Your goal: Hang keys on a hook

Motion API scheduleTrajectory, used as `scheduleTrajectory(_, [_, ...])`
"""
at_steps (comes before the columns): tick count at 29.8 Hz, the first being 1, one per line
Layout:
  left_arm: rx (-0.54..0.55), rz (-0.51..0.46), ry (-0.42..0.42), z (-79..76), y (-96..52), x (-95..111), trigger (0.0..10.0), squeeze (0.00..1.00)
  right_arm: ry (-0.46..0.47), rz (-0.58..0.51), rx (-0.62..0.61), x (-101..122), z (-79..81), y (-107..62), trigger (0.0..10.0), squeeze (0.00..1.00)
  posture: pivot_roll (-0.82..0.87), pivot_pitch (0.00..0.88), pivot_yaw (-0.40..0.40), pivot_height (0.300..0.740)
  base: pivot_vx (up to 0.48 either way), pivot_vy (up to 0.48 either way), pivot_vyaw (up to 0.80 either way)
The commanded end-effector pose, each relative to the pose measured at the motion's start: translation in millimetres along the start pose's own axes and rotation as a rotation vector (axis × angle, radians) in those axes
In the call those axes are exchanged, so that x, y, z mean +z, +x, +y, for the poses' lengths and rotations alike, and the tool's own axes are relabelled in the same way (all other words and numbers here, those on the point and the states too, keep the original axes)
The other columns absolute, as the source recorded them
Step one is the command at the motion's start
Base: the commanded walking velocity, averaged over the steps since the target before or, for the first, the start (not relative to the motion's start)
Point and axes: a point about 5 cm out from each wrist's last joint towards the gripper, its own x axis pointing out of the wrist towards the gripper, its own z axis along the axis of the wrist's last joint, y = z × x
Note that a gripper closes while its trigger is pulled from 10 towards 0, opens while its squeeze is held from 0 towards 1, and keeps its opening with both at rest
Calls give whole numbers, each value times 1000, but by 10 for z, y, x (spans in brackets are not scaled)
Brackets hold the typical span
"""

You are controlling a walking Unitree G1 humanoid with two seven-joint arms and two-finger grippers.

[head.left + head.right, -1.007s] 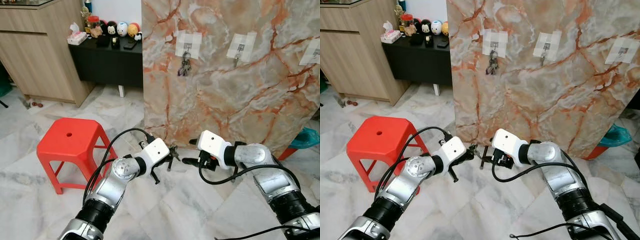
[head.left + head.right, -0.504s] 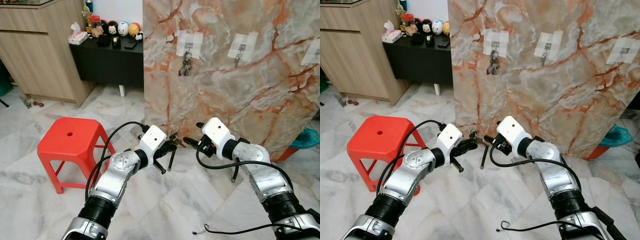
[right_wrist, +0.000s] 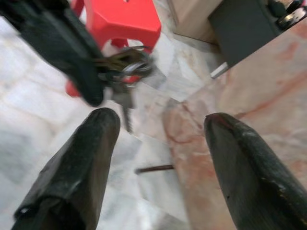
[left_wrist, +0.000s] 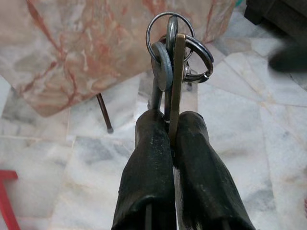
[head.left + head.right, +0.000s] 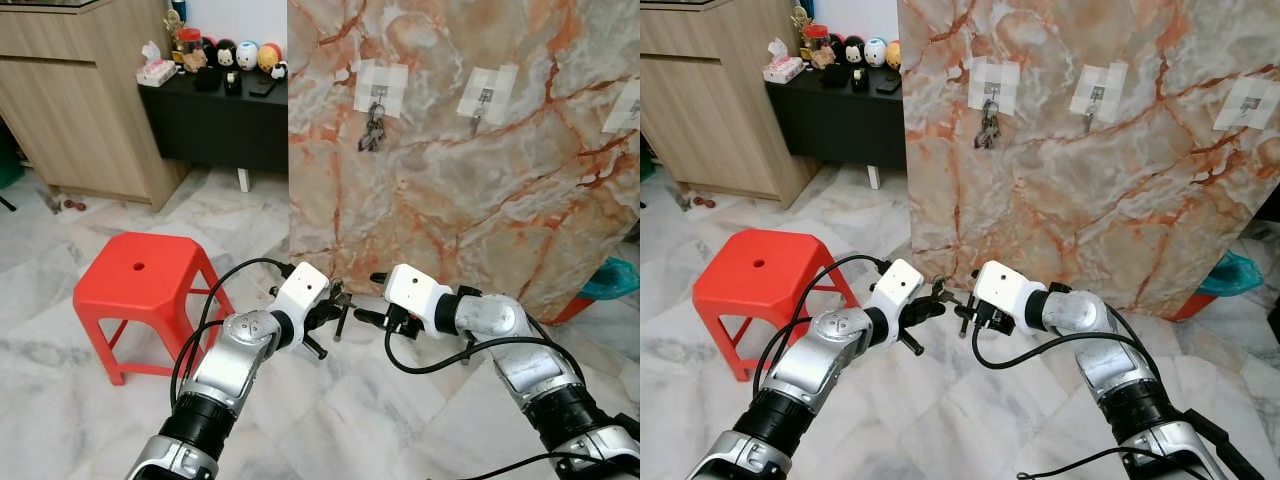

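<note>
A: From the head, what stands around the arms?
B: A red stool on the left, a wooden cabinet far left, and a black sideboard carrying small figurines and a tissue box. Straight ahead a marble slab leans upright with three taped hooks; the left hook already carries a key bunch, the middle hook holds a single small key.

A: And the grippers?
B: Both hang low over the floor, near the slab's foot, close together, fingertips facing.

A: Left wrist camera?
B: The left gripper has its fingers pressed together on the keys, rings and blades sticking out beyond the tips.

A: Right wrist camera?
B: The right gripper is spread wide, nothing between its fingers. The keys sit just beyond it, in the other gripper's blurred black fingers.
</note>
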Motion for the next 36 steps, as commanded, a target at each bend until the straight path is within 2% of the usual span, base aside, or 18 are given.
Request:
scheduleTrajectory(1, [25,4,18,12,-7,30,0,0,-37,21,-25,-4,-71,-15,10000,0,-14,0,-121,740,0,0,0])
scheduleTrajectory(5, [32,-18,8,-7,12,104,0,0,-2,9,-119,1,-160,5,10000,0,-12,0,-140,740,0,0,0])
scheduleTrajectory(7, [36,-29,4,-14,17,140,0,0,30,-8,-103,17,-141,12,10000,0,-13,0,-141,740,0,0,0])
scheduleTrajectory(36, [36,-29,4,-14,17,140,0,0,30,-8,-103,17,-141,12,10000,0,-13,0,-141,740,0,0,0])
